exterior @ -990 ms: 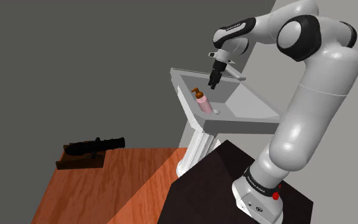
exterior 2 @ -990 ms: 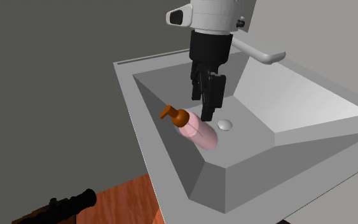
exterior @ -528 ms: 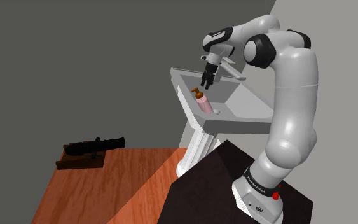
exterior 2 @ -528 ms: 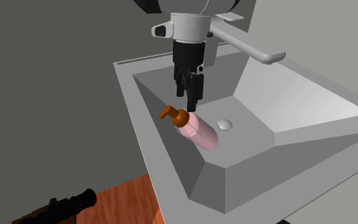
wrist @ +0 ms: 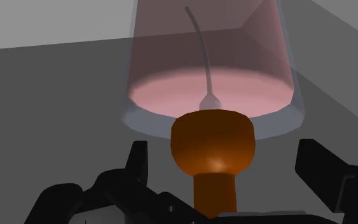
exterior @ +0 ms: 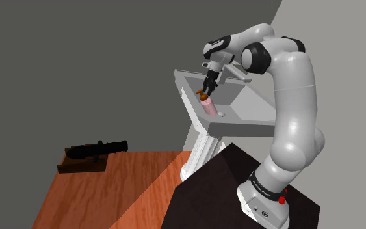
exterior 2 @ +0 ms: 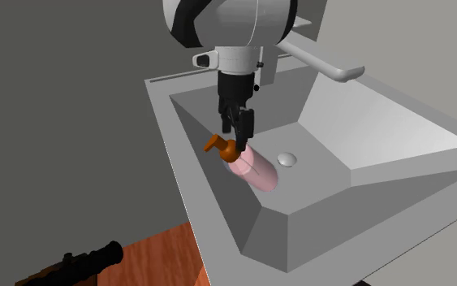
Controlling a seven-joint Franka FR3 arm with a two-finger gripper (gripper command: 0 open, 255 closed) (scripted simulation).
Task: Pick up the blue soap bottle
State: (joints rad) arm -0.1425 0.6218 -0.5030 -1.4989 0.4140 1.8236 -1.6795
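A pink, translucent soap bottle (exterior 2: 257, 168) with a brown-orange pump top (exterior 2: 223, 146) lies on its side in the basin of a pale grey pedestal sink (exterior 2: 364, 203). It rests on the basin's sloping wall at the second exterior view's left. The pump points toward the far left corner, and the round drain (exterior 2: 286, 158) sits just beside the body on the right. The bottle's clear outer shell looks bluish-grey.

The white arm (exterior: 292, 97) reaches from its dark box stand (exterior: 220, 188) up and over the sink, above the grey tap (exterior 2: 324, 67) at the far rim. The black gripper (exterior 2: 239, 140) hangs point-down right at the pump end of the bottle. In the wrist view the fingers (wrist: 323, 172) stand apart, one on each side of the brown-orange cap. A gap shows between each finger and the cap, so the gripper (wrist: 225, 159) is spread and holds nothing.

In the shoulder view the sink stands on a white fluted column (exterior: 201, 153). At the left, well apart from the sink, a black tube-shaped object (exterior: 97, 151) sits on a dark base on a reddish-brown wooden surface (exterior: 110, 202).
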